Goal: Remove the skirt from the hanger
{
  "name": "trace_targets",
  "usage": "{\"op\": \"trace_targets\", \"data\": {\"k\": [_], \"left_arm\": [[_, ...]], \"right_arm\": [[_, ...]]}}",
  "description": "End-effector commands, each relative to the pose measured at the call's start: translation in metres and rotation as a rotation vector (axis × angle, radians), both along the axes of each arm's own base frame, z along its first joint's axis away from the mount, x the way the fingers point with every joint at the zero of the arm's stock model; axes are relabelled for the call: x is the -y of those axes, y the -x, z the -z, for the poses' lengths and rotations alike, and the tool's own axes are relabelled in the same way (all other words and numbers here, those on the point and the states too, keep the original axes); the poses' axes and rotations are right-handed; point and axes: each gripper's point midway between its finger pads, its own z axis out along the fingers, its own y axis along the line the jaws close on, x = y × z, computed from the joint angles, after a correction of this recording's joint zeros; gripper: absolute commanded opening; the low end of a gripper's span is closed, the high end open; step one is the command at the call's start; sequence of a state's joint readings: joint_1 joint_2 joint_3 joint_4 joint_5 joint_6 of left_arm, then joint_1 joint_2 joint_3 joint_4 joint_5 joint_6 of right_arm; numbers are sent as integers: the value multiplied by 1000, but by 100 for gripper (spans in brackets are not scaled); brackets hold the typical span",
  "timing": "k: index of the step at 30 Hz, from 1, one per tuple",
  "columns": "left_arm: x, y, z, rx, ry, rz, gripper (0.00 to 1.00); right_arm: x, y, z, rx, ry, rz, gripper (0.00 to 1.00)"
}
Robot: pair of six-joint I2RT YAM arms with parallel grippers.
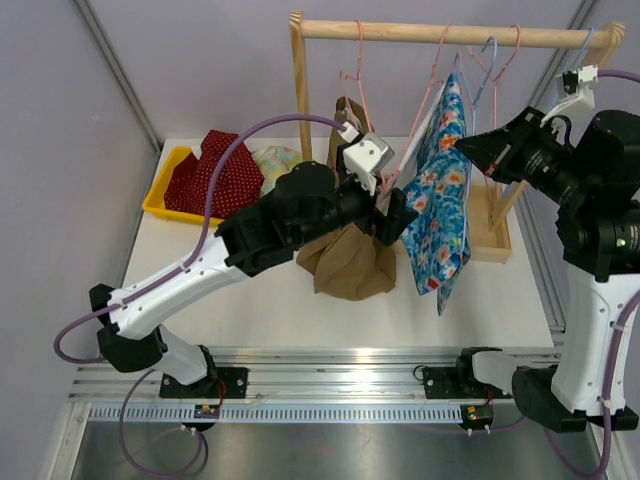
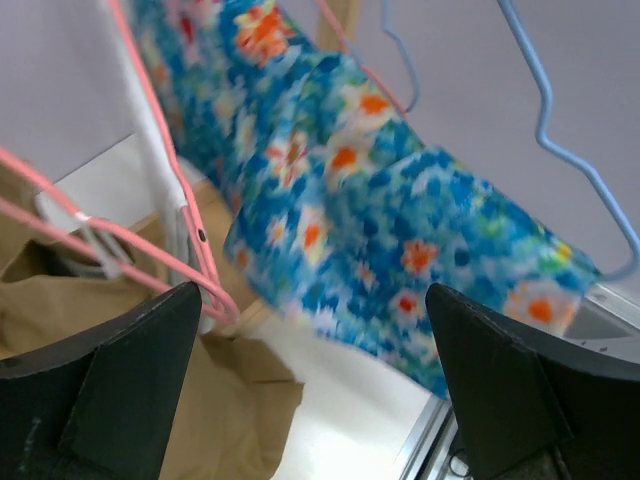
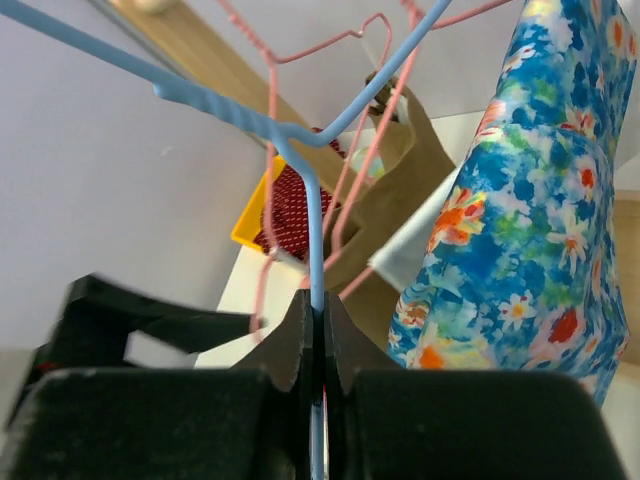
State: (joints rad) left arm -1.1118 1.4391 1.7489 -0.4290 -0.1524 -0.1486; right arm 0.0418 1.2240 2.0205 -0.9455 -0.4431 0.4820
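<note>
A blue floral skirt point(image 1: 445, 190) hangs from a blue wire hanger point(image 1: 487, 62) that is off the wooden rack's rail. My right gripper point(image 1: 465, 148) is shut on the hanger; in the right wrist view its jaws point(image 3: 318, 310) pinch the blue wire point(image 3: 300, 150), with the skirt point(image 3: 530, 230) to the right. My left gripper point(image 1: 400, 222) is open and empty beside the skirt's left edge. In the left wrist view point(image 2: 312, 300) the skirt point(image 2: 400, 220) fills the space ahead between the spread fingers, and the blue hanger point(image 2: 560, 130) shows above it.
A brown garment point(image 1: 348, 262) hangs on a pink hanger point(image 1: 355, 75) just left of the skirt, under my left arm. A white cloth point(image 2: 150, 170) hangs between them. A yellow bin point(image 1: 160, 190) with red dotted fabric point(image 1: 215, 172) sits back left. The rack's base point(image 1: 490, 235) stands right.
</note>
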Motion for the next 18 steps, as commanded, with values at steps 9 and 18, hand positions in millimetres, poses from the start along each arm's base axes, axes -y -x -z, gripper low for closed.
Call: {"op": "trace_targets", "data": {"k": [9, 18], "left_arm": [[59, 2, -29, 72, 139, 140, 99], [70, 1, -19, 59, 149, 157, 58]], "right_arm": [[-27, 79, -30, 94, -98, -196, 0], [-29, 103, -38, 124, -115, -217, 0]]}}
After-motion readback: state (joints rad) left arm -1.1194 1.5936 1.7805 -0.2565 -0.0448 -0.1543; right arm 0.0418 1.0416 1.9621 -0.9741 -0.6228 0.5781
